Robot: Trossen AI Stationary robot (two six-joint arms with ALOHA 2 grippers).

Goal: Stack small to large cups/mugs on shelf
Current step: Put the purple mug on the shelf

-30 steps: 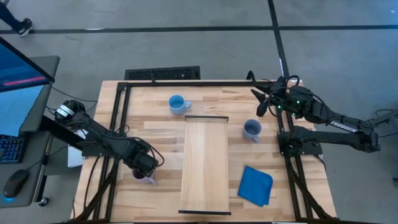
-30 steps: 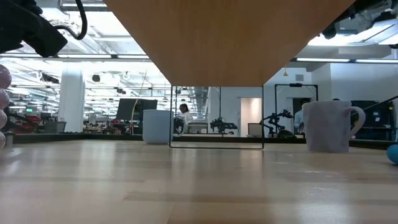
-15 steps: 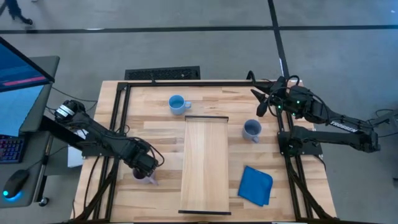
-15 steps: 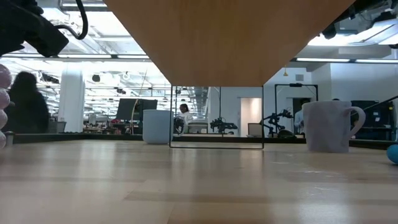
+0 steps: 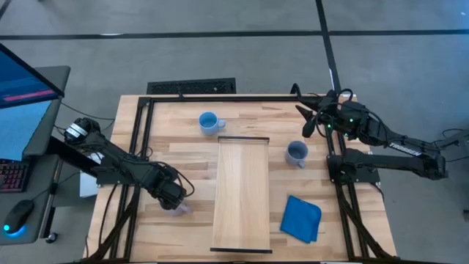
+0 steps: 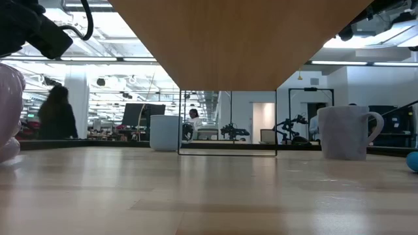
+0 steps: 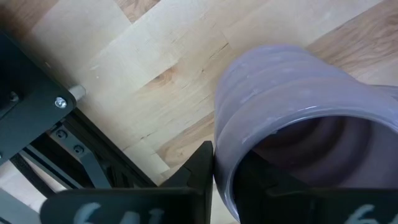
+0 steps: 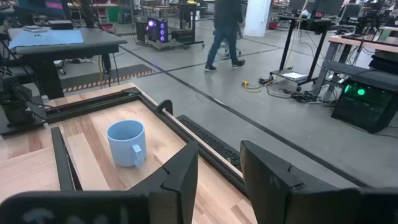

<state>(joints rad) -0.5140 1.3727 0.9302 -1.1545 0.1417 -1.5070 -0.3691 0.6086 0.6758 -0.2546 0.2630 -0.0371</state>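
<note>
Beside the shelf [image 5: 240, 192], a blue cloth [image 5: 301, 218] lies flat.

planked table [image 5: 176, 147] with shelf [image 5: 242, 194], three mugs, blue cloth [image 5: 301, 218]

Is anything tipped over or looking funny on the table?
Yes. The pale purple mug by the table's left edge looks tilted, not standing flat: the left gripper has its jaws around the rim. The bright light blue mug and the grey-blue mug stand upright on the table. Nothing is spilled.
</note>
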